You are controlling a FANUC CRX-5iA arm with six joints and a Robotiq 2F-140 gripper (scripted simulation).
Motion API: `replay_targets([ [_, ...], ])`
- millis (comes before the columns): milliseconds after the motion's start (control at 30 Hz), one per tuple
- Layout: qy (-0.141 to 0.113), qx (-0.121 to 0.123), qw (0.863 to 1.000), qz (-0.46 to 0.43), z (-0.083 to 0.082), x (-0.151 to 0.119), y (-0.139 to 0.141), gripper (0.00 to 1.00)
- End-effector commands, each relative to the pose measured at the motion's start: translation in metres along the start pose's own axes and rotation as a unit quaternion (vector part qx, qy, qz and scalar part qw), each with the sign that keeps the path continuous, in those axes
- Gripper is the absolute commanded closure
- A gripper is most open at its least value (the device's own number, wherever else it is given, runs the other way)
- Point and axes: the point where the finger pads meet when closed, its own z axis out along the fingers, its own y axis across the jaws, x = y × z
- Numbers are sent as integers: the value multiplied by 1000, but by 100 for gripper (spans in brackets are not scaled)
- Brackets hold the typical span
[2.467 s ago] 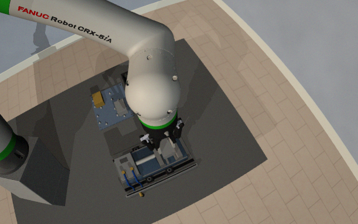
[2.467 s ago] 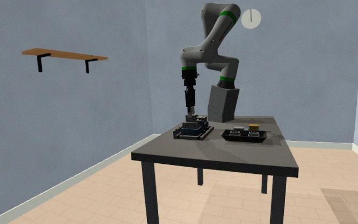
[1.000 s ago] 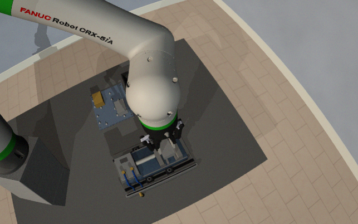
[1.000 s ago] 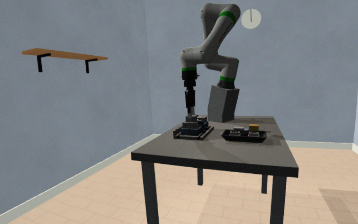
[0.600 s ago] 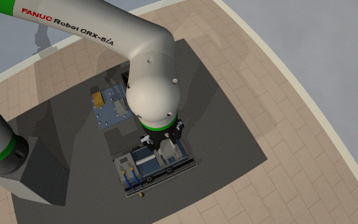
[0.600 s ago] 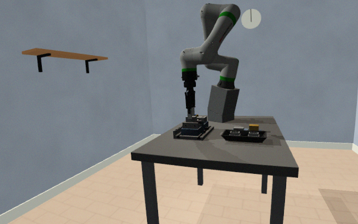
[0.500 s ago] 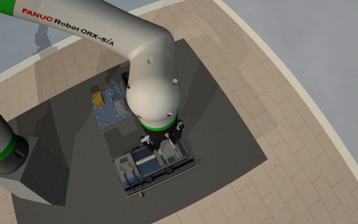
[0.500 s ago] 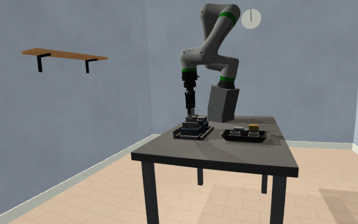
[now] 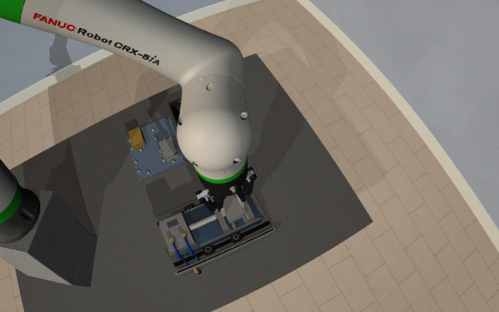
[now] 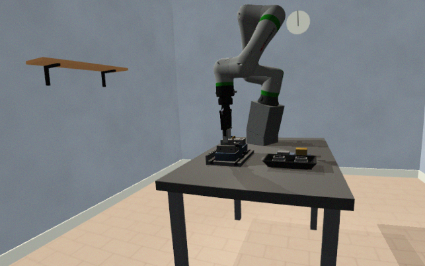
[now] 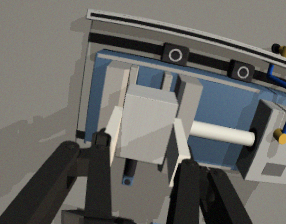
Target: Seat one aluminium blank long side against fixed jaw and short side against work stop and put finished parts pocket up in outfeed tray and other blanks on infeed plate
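My gripper (image 11: 145, 126) is shut on a grey aluminium blank (image 11: 148, 125) and points straight down over the blue vise (image 9: 214, 233). The blank hangs over the vise's opening, next to the end block without hoses (image 11: 117, 86). I cannot tell whether it touches the low bars. The end block with blue hoses (image 11: 263, 152) and its silver rod (image 11: 220, 135) lie to the right in the wrist view. In the exterior view the gripper (image 10: 227, 133) stands just above the vise (image 10: 229, 153). On the infeed plate (image 9: 154, 149) lie a brass blank (image 9: 136, 138) and an aluminium blank (image 9: 168, 149).
The black outfeed tray (image 10: 289, 160) sits right of the vise and holds two grey parts (image 10: 278, 158) (image 10: 301, 159). In the top view my arm hides most of it. The robot's grey base block (image 10: 264, 124) stands at the table's back. A wall shelf (image 10: 75, 65) hangs far left.
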Motion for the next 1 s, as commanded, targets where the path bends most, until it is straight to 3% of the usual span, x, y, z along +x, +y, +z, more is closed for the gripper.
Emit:
replay_targets([
  [0,0,0,1000,0,1,0,0,100],
  [967,0,0,1000,0,4,0,0,100],
])
